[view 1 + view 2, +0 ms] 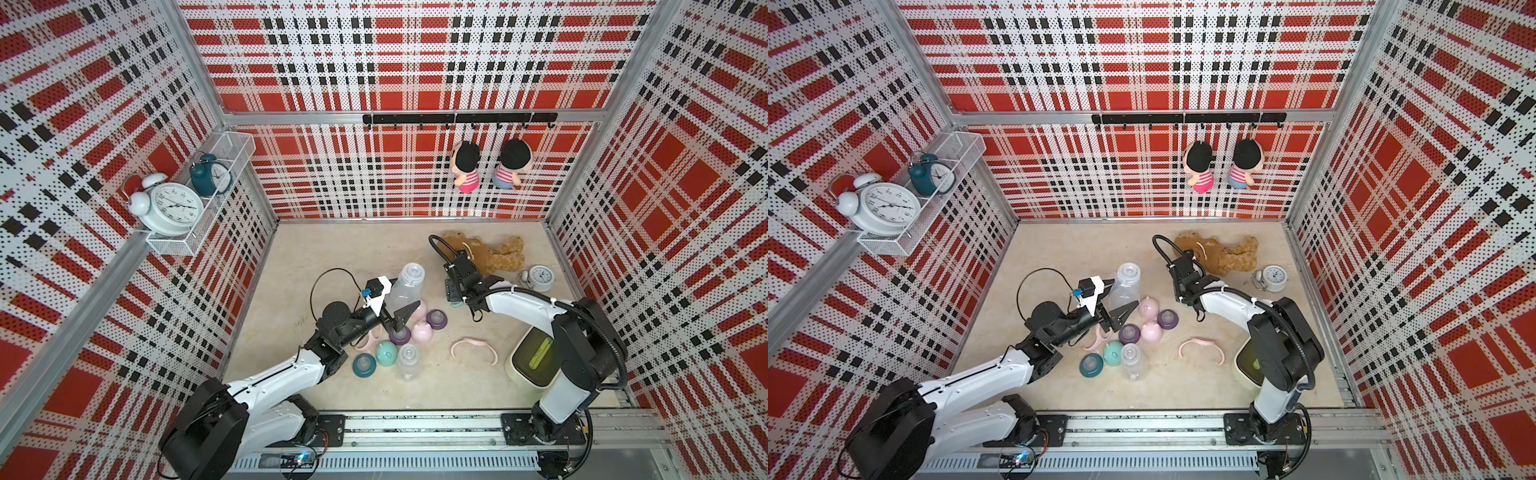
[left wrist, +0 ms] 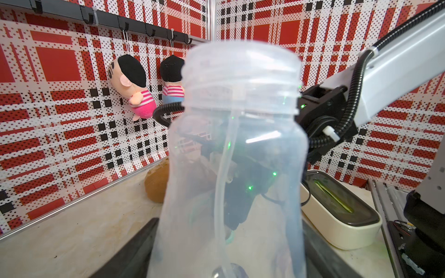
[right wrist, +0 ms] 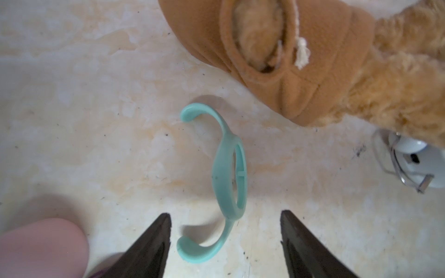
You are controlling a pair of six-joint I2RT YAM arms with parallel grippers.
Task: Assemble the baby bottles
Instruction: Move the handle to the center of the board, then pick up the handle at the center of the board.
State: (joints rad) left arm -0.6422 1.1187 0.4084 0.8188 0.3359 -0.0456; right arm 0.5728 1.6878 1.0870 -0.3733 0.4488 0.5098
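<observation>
A clear bottle (image 1: pixel 406 286) with a bare threaded neck is held tilted above the loose parts, neck toward the back wall. Its lower body is clamped in the left gripper (image 1: pixel 405 293), whose jaws are held wide apart by it. In the left wrist view the same bottle (image 2: pixel 236 156) fills the frame, with a black finger (image 2: pixel 130 250) showing on each side of its base. Under and around it in both top views the parts lie close together. A second clear bottle (image 1: pixel 408 360) stands upright with a mint cap (image 1: pixel 386 353) just beside it and a teal collar (image 1: pixel 364 365) next to that. Near these are two purple collars (image 1: pixel 400 335) and two pink caps (image 1: pixel 423 332). A pink handle ring (image 1: pixel 473 349) lies apart, toward the right arm. The right gripper (image 3: pixel 225 214) points down at the table with its jaws wide apart, gripping nothing. The teal handle ring (image 3: pixel 228 168) stands edge-on just beyond the fingertips, one curled arm reaching into the gap and touching neither finger. It rests on the table. Near it lie a brown teddy bear (image 3: pixel 313 60) and a small white alarm clock (image 1: pixel 540 277). A cream box (image 1: pixel 532 353) with a dark lid sits by the right arm's base.
</observation>
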